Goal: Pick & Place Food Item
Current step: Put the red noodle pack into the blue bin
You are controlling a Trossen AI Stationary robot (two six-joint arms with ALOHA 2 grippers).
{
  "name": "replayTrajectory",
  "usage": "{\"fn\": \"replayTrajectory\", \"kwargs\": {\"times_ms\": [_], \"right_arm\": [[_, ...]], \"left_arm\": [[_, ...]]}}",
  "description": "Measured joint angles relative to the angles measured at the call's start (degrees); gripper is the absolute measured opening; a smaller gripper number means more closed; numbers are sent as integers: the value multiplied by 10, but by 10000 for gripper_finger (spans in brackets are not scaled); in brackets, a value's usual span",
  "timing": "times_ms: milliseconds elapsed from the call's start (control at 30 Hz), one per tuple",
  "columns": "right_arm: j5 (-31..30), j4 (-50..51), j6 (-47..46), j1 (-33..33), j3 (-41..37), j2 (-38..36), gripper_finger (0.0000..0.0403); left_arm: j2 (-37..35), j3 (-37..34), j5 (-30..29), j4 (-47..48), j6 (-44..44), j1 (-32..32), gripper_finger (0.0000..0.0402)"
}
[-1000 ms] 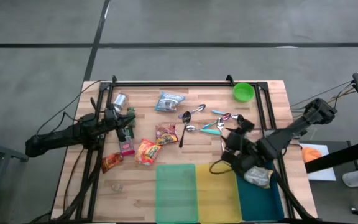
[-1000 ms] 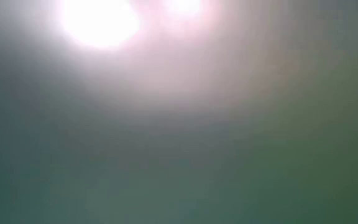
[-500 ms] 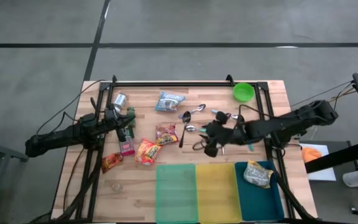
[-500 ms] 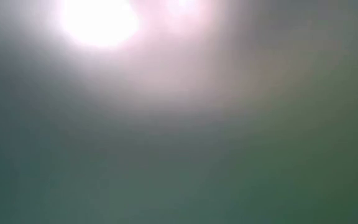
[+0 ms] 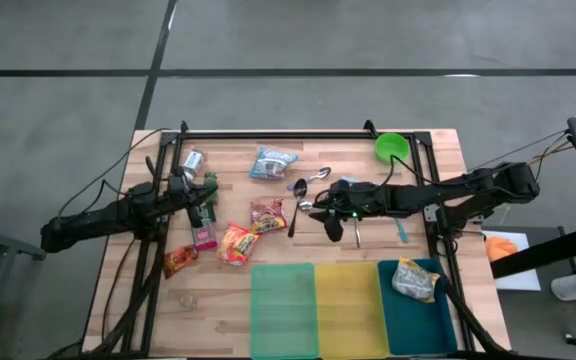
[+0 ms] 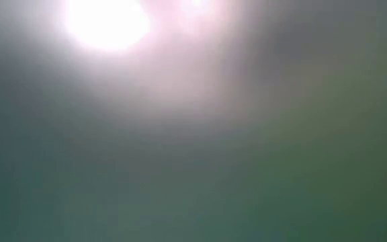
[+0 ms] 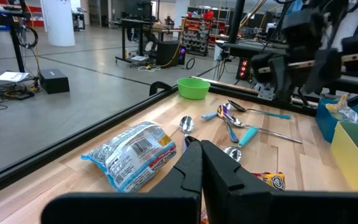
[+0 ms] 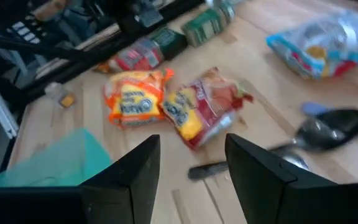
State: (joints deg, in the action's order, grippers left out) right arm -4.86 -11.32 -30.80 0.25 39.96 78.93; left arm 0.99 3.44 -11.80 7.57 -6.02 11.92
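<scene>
My right gripper (image 5: 320, 213) (image 8: 191, 174) hangs open above the middle of the table, pointing toward its left side with nothing between the fingers. Ahead of it lie a red-and-yellow snack packet (image 5: 267, 215) (image 8: 207, 112) and an orange-yellow packet (image 5: 236, 243) (image 8: 135, 96). A blue-and-white bag (image 5: 271, 162) (image 7: 132, 155) lies flat nearer the far edge. A crumpled bag (image 5: 415, 280) rests in the teal bin (image 5: 423, 325). My left gripper (image 5: 206, 200) (image 7: 201, 162) waits shut and level at the table's left.
Spoons (image 5: 313, 190) (image 8: 328, 130) lie under and beside my right gripper. A green bowl (image 5: 392, 148) stands at the far right. Green (image 5: 283, 310) and yellow (image 5: 348, 310) bins sit along the near edge. Small packets and a can (image 5: 192, 160) surround my left gripper. The low view shows only glare.
My right gripper has swung away from the teal bin toward the table's left, ending over the spoons. It has rolled and now points at the snack packets. The crumpled bag has stayed in the teal bin.
</scene>
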Motion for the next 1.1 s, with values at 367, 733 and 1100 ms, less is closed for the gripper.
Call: {"fn": "replayTrajectory", "kwargs": {"times_ms": [367,733,1100], "right_arm": [[35,-48,-51,0,23,88,180],[42,-55,-52,-4,105,222,180],[70,-55,-52,-22,139,279,179]], "left_arm": [[0,0,0,0,0,0,0],[0,0,0,0,0,0,0],[0,0,0,0,0,0,0]]}}
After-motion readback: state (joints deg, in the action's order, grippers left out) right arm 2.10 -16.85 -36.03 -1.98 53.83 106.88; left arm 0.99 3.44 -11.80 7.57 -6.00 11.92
